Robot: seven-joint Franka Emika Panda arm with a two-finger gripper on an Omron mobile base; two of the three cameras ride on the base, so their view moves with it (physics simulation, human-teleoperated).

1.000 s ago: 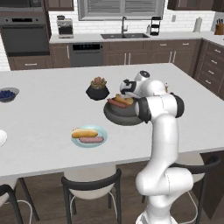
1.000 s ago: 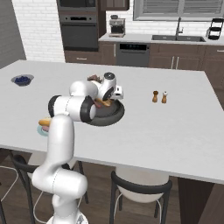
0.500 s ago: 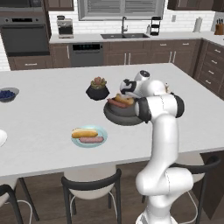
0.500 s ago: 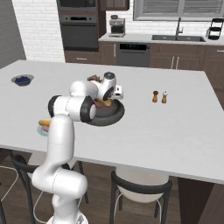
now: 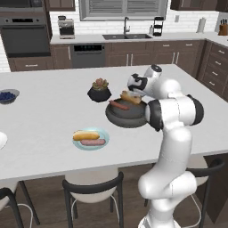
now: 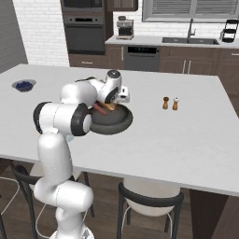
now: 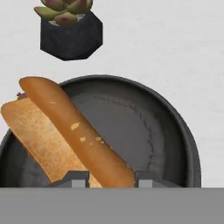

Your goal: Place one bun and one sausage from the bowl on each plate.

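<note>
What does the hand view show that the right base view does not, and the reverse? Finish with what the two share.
Hand view alone: the gripper closed on a bun, one finger tip on each side of it, and a black pot with a succulent beyond. Right base view alone: two shakers and a small bowl of berries on the counter. Shared: the dark grey bowl.

A bun (image 7: pixel 65 131) is held above the wide dark grey bowl (image 5: pixel 116 119), and a sausage is seen in it. On the pale blue-green plate (image 5: pixel 103 133), another bun and sausage are laid side by side.
</note>
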